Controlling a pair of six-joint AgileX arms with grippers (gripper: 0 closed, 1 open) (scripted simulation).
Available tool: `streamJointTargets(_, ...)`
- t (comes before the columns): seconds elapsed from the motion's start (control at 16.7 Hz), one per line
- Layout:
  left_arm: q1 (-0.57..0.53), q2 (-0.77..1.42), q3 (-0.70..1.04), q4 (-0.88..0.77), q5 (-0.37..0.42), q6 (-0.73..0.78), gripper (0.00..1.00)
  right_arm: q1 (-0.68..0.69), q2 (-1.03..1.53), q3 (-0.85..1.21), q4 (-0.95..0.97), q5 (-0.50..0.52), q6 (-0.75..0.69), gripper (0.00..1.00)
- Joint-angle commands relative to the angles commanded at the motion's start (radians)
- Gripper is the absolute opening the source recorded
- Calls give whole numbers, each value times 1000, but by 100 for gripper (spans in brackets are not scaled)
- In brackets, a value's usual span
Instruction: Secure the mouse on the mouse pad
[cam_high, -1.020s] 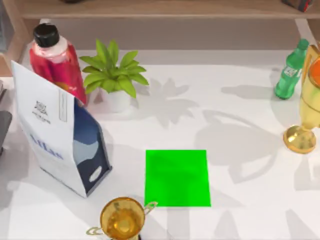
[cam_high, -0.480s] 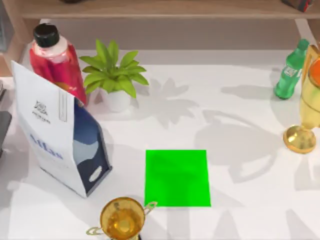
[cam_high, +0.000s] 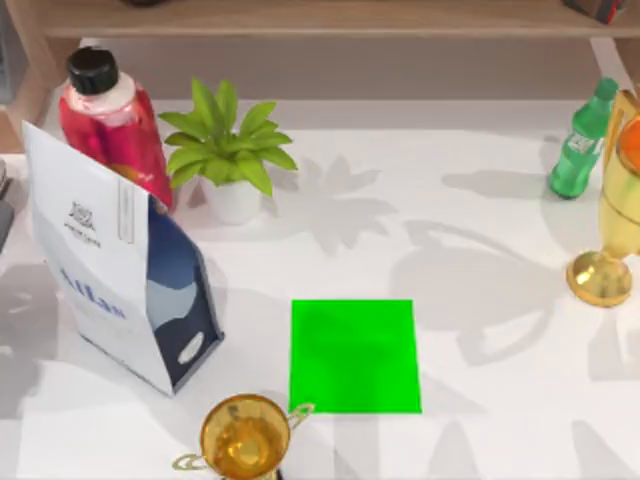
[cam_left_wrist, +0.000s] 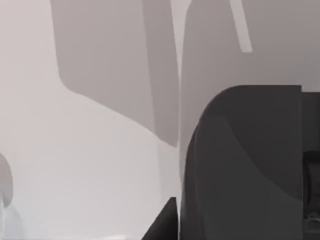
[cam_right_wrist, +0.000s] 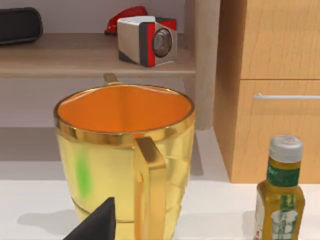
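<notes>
Centrally, toward the near edge of the white table (cam_high: 480, 200), the mouse pad (cam_high: 354, 356) lies flat and bare, its nearly square outline set parallel to the table edges. It is flanked by a gold cup (cam_high: 245, 440) just beside its near-left corner and by a standing printed bag (cam_high: 110, 270) farther left. A potted plant (cam_high: 225, 150) is seen beyond it.

Where the mouse lies cannot be told, so its long axis and its bearing from either arm are left open.

The right gripper (cam_right_wrist: 95, 225) is marked by a dark tip at the lower edge of the right wrist view, facing a large gold trophy cup (cam_right_wrist: 125, 150) that stands at the table's right side (cam_high: 615, 200), well apart from the pad. Whether it is released or clenched cannot be told.

In the left wrist view a dark rounded mass (cam_left_wrist: 245, 165) is seen close up over the pale surface. Its identity is not resolved, and the left gripper's state likewise cannot be told.

The coming move is judged to depend on which side of the pad the mouse lies. The arm on that side would be the nearer, and the carry would run inward toward the pad's centre, clear of the gold cup.
</notes>
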Motion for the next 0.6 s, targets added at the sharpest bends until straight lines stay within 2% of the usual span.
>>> streamJointTargets(0.42,-4,-84,151,-251,6,-1,0,0,0,0,0,0,0,100)
streamJointTargets(0.6,-4,-99,182,-303,4,-3,0,0,0,0,0,0,0,100)
